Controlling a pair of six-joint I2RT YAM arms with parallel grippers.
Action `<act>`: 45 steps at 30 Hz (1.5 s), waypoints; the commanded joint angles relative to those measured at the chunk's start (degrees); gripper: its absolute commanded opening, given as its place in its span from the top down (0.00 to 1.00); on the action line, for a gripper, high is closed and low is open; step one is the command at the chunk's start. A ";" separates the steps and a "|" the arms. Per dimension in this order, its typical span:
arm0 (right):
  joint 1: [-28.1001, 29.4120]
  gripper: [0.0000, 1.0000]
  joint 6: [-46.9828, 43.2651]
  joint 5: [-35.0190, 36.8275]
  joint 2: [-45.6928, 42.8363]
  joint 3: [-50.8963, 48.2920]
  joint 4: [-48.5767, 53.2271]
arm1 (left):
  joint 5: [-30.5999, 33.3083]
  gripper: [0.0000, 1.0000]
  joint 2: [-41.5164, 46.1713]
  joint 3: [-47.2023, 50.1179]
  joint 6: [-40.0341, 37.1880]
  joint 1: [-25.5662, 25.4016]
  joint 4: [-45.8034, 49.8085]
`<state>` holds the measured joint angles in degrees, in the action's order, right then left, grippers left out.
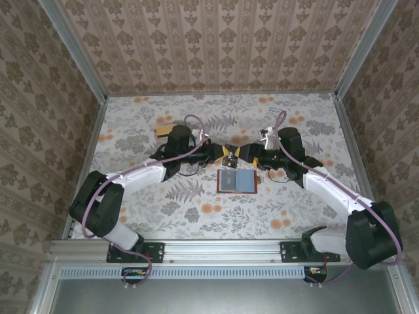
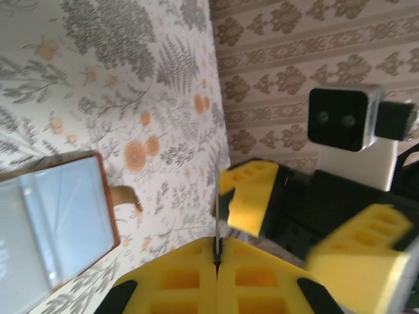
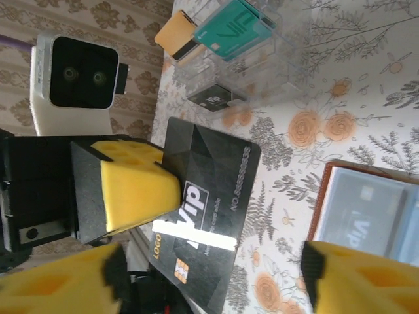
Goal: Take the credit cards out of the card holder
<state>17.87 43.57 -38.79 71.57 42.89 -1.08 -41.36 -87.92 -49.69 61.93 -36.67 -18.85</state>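
The brown card holder (image 1: 236, 180) lies open on the table, its blue-grey lining up; it appears in the left wrist view (image 2: 52, 222) and the right wrist view (image 3: 366, 209) too, with a grey VIP card still in a slot. Just beyond it the two grippers meet tip to tip. My left gripper (image 1: 226, 155) (image 2: 217, 247) is shut on a black VIP credit card (image 3: 209, 196), seen edge-on as the card (image 2: 217, 196). My right gripper (image 1: 246, 156) (image 3: 209, 281) is open, its fingers (image 3: 357, 281) wide apart either side of that card.
A clear plastic stand (image 3: 262, 65) sits further back on the floral table, with a green card (image 3: 232, 29), a tan card (image 3: 175, 34) and a small dark card (image 3: 211, 97). The tan card (image 1: 160, 130) peeks out behind the left arm. Patterned walls enclose the table.
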 commanded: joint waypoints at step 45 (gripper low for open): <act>-0.34 0.00 -7.80 9.66 -4.23 2.41 9.69 | 36.42 1.00 16.78 8.14 -119.83 13.06 26.41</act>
<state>17.82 36.99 -29.93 66.37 44.12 8.62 -2.79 -70.00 -42.19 -55.35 -24.16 11.46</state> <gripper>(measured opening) 0.999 0.046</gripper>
